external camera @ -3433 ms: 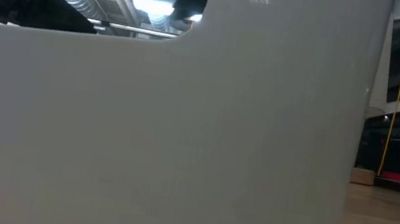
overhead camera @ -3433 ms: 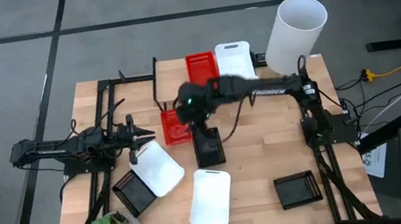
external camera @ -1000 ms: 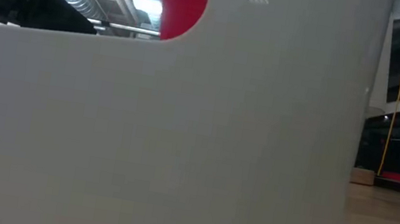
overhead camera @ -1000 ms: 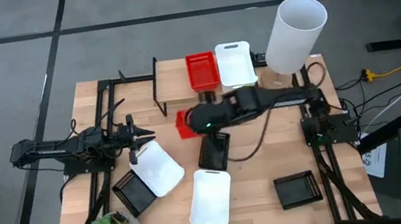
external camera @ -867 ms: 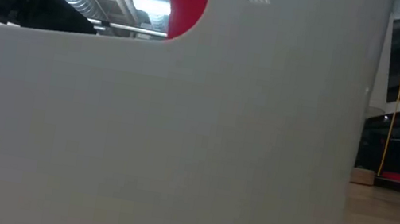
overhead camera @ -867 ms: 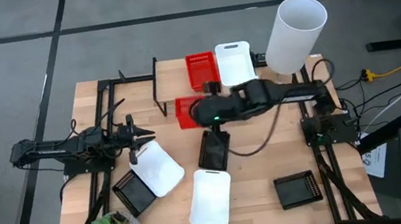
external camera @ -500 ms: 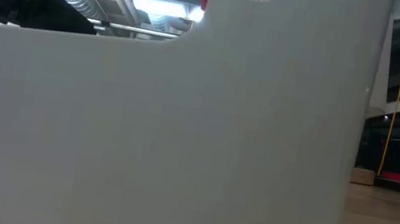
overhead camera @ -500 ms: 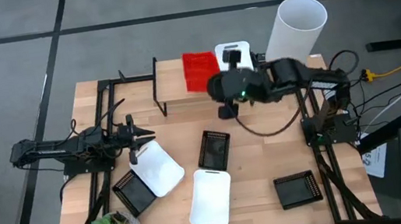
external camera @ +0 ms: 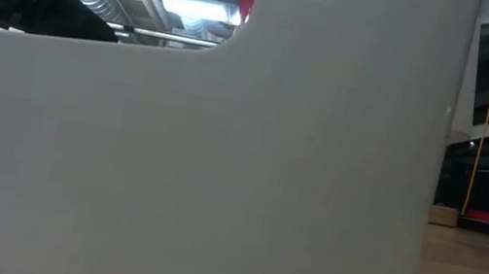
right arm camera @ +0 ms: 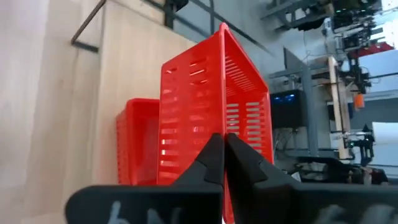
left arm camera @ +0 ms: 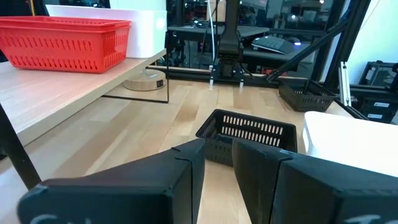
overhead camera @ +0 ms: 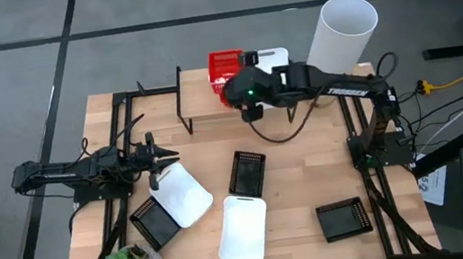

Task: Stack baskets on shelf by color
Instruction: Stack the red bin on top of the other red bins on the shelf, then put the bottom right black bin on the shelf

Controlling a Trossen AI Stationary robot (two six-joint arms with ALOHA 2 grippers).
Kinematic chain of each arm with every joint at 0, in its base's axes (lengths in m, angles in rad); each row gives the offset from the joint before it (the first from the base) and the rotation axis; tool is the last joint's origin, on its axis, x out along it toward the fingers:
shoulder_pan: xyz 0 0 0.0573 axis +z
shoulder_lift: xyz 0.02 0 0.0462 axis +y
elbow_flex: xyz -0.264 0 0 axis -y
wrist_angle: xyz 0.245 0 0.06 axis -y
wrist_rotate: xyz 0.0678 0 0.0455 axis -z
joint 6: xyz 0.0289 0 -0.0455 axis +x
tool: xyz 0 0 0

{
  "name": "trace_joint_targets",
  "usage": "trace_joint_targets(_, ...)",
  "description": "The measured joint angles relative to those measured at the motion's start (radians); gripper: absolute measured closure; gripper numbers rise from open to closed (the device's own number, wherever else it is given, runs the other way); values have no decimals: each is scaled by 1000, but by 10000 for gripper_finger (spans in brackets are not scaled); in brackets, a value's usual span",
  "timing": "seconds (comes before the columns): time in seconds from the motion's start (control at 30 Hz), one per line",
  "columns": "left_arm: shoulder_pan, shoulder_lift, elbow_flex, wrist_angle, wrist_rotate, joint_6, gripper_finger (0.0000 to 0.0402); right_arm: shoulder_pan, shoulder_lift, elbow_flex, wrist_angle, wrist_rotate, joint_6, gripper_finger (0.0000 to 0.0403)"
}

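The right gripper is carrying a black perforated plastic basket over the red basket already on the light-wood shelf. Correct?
Not quite: the right gripper is shut on a red slotted plastic basket, not black, as the right wrist view shows, above the red basket on the light-wood shelf.

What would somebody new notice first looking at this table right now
The right gripper stands out first, shut on the rim of a red basket and holding it over another red basket on the shelf at the table's far edge. Next comes the tall white cylinder at the far right corner. Black and white baskets lie scattered on the table, and the left gripper waits near the left side, beside a white basket.
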Motion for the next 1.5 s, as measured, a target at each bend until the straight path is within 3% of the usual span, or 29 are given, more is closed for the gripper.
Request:
trace_joint_targets(0.37,0,0,0,0,0,0,328,-43,-4,-109,15,13,-53,402)
trace_joint_targets(1.03,0,0,0,0,0,0,328,-79,-4,-111,9,-56,-44,402)
trace_joint_targets(1.5,0,0,0,0,0,0,327,-102,-2,-111,-55,-209,82,309)
